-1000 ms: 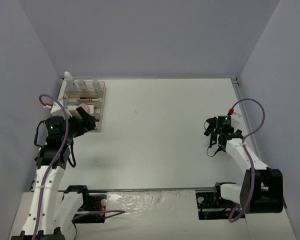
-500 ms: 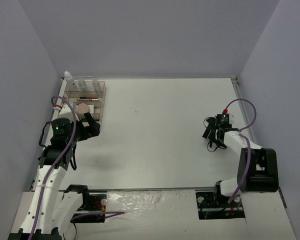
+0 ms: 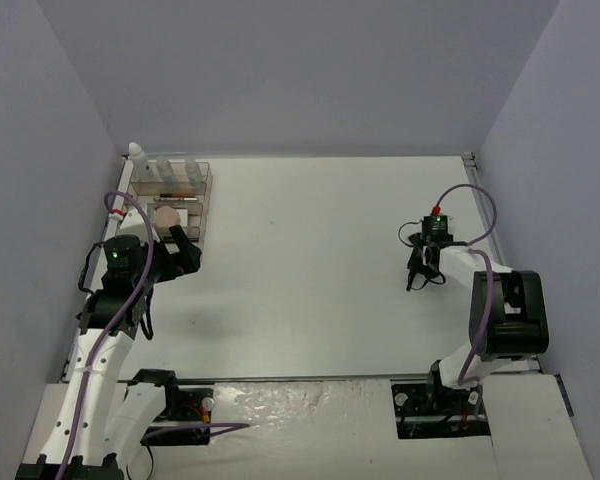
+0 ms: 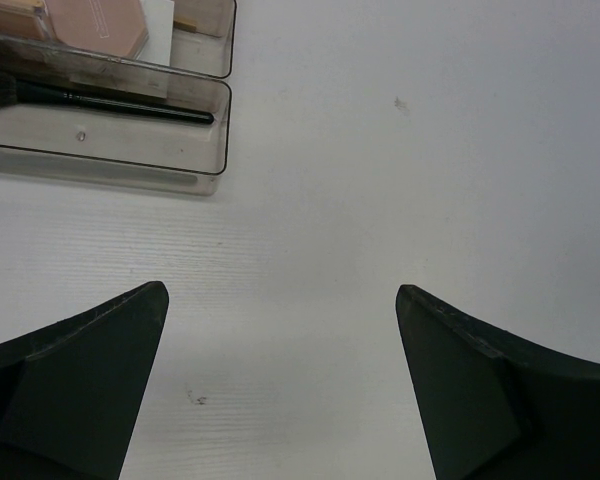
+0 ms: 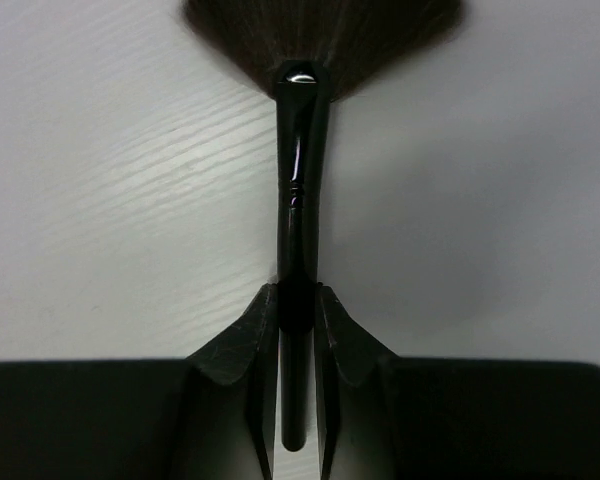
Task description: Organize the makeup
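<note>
A black fan brush [image 5: 298, 150] lies on the white table, bristles pointing away from the wrist. My right gripper [image 5: 297, 300] is shut on its thin handle, which passes between the two fingertips. From above, the right gripper [image 3: 417, 275] is low at the table's right side. My left gripper [image 4: 280, 300] is open with nothing between its fingers, hovering just in front of the organizer tray [image 4: 220, 130]. That tray holds another black brush [image 4: 110, 103] in its front compartment and a pink compact [image 4: 95, 25] behind it. Small bottles [image 3: 165, 172] stand in its back row.
The organizer [image 3: 202, 200] sits against the left wall at the back left. A white bottle [image 3: 137, 153] stands at its far corner. Grey walls close the table on three sides. Purple cables loop over both arms.
My right gripper has shut on the brush handle while shifting slightly left and farther back. My left gripper has barely moved and stays open.
</note>
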